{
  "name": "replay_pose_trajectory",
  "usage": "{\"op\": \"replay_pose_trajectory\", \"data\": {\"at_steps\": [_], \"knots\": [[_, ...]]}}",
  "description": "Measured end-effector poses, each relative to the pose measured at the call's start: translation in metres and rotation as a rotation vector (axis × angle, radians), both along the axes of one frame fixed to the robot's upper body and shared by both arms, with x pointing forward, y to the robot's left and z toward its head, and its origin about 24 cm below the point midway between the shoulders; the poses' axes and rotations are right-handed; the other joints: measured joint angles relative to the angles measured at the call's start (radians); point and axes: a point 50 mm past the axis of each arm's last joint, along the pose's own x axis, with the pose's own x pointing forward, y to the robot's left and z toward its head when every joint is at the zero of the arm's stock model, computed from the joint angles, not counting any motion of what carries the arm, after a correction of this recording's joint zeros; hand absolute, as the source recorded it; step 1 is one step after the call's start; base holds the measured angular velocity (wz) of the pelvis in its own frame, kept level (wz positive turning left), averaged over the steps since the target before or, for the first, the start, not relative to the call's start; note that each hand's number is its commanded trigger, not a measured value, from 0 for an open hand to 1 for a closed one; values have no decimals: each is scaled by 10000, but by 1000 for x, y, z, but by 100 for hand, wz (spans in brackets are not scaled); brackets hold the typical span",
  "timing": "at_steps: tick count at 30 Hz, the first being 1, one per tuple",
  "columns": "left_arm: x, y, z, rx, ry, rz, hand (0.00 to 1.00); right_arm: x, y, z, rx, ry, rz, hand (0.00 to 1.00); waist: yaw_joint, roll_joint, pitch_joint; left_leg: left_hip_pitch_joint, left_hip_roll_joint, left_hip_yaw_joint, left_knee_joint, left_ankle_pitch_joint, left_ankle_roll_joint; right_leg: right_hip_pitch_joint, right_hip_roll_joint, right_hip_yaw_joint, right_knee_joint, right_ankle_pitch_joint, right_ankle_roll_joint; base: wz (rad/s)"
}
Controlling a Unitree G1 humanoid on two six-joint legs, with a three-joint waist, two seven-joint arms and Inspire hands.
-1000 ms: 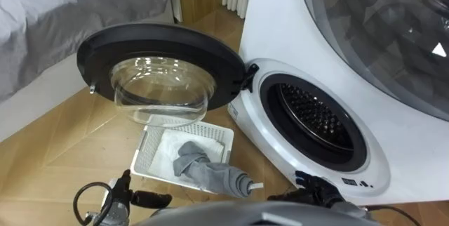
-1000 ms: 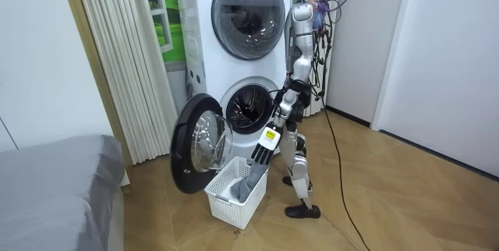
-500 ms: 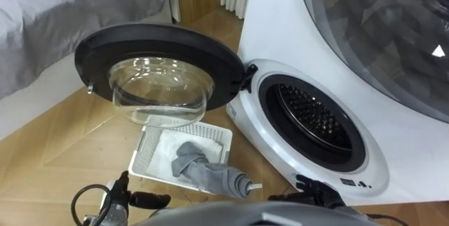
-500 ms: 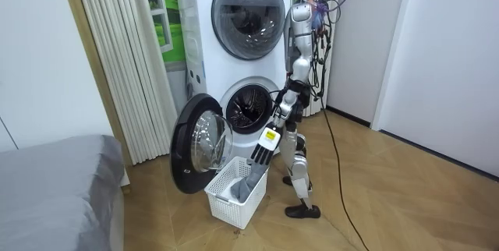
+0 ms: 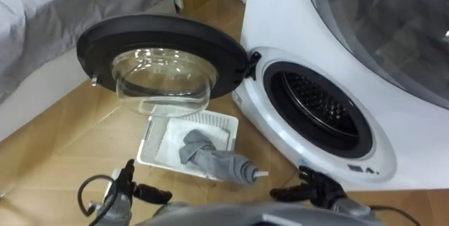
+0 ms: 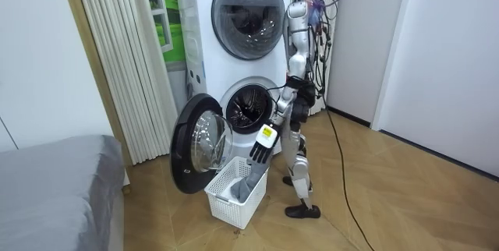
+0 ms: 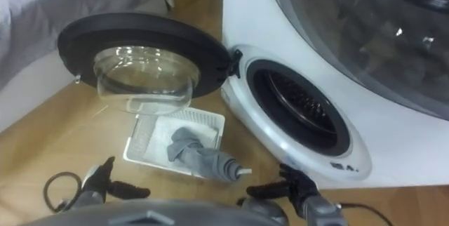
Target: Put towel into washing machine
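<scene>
A grey towel [image 5: 210, 157] lies bunched in a white basket [image 5: 151, 142] on the floor, one end hanging over the basket's near rim. Right of it the washing machine's drum [image 5: 319, 110] gapes, its round glass door [image 5: 161, 54] swung wide above the basket. My left hand [image 5: 140, 193] shows low at the left, open and empty, nearer than the basket. My right hand [image 5: 309, 187] hangs open below the drum opening, holding nothing. In the room view I stand upright beside the machine [image 6: 245, 111], left hand [image 6: 260, 148] dangling above the basket [image 6: 234, 196].
A second machine with a dark round window [image 5: 379, 8] is stacked on top. A bed with grey cover [image 5: 56, 15] stands at the left, and wooden floor lies between it and the basket. White vertical blinds [image 6: 117, 64] hang left of the machines.
The eye view has shifted slightly, so the camera moved. In the room view my body has leaned forward a little and the left hand has risen slightly. The towel stays in the basket.
</scene>
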Motion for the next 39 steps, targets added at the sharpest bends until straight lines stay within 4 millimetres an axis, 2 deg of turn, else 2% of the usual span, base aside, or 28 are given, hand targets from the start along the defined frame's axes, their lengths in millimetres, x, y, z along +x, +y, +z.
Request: {"op": "replay_pose_trajectory", "data": {"at_steps": [3,5,6,9,10,11,12,14,18,20,21,24,26,31,33,35,39], "knots": [[18,-3,3,317,-277,-505,0,10,2,1,-1,-55,169,0,-41,-58,93,-484,-49,14,166,62,40,-636,-109,-2,451,-4,4,-5],[37,-9,8,652,-518,-1393,0,22,4,4,-22,-282,199,0,-122,-198,191,-1061,-97,31,501,104,66,-1250,-224,-33,847,-8,1,0],[42,-11,9,729,-581,-1660,0,26,4,5,-46,-353,208,0,-174,-221,214,-1238,-104,28,650,103,68,-1414,-257,-39,973,-10,0,3],[72,-23,19,886,-1252,-2675,0,46,8,10,-253,-755,285,0,-402,-327,437,-2280,-141,18,1473,59,140,-2445,-424,-37,1696,-20,-35,0],[78,-24,22,934,-1399,-2838,0,49,8,11,-294,-824,289,0,-431,-339,466,-2480,-139,25,1641,41,164,-2638,-444,-30,1844,-23,-44,0],[88,-28,26,1056,-1604,-3195,0,56,9,14,-371,-1029,306,0,-451,-335,533,-2901,-132,31,2029,-9,201,-3026,-494,-11,2141,-52,-105,0],[96,-32,29,1191,-1785,-3568,0,59,9,15,-457,-1090,304,0,-451,-310,557,-3342,-110,51,2459,-133,236,-3465,-524,32,2492,-113,-202,-6],[103,-37,32,1298,-2030,-3755,0,66,12,17,-514,-1221,364,0,-462,-307,585,-3920,-31,167,3118,-343,276,-4068,-562,137,3070,-220,-310,-16],[113,-49,37,1484,-2393,-4296,0,85,19,25,-329,-1807,312,0,-594,-274,611,-5122,53,233,4410,-768,278,-5339,-654,370,4325,-550,-347,-9],[123,-51,43,1779,-2755,-4502,0,94,25,29,-134,-2053,349,0,-636,-261,630,-5835,223,214,5165,-926,266,-5972,-645,318,4871,-609,-399,-5],[125,-52,45,1851,-2861,-4512,0,95,26,29,-109,-2095,380,0,-651,-261,631,-5998,250,209,5306,-947,267,-6117,-644,317,4980,-616,-410,-3],[135,-53,52,2387,-3388,-4715,0,105,31,34,105,-2381,373,0,-659,-186,700,-6797,493,233,6052,-1088,253,-6871,-470,423,5452,-584,-455,-14],[143,-56,58,2697,-3752,-5040,0,112,36,39,242,-2738,427,0,-697,-128,749,-7465,550,209,6548,-1143,268,-7531,-471,448,5890,-605,-501,-2],[156,-62,69,3196,-4453,-5378,0,131,44,51,363,-3498,645,0,-864,-121,765,-8782,836,179,7421,-1249,252,-8774,-395,461,6493,-542,-631,-6],[163,-65,74,3340,-4781,-5437,0,134,49,53,470,-3711,768,0,-923,-167,794,-9202,879,184,7679,-1278,239,-9235,-334,529,6749,-546,-663,-6],[169,-68,79,3550,-5149,-5510,0,142,55,59,565,-4121,1068,0,-986,-172,796,-9718,1024,175,8136,-1435,228,-9744,-271,535,7115,-617,-765,-11],[174,-70,85,3864,-5601,-5558,0,148,61,66,1080,-4594,799,0,-1280,-176,793,-10440,1057,-10,8564,-1521,226,-10400,-273,449,7512,-733,-901,4]]}}
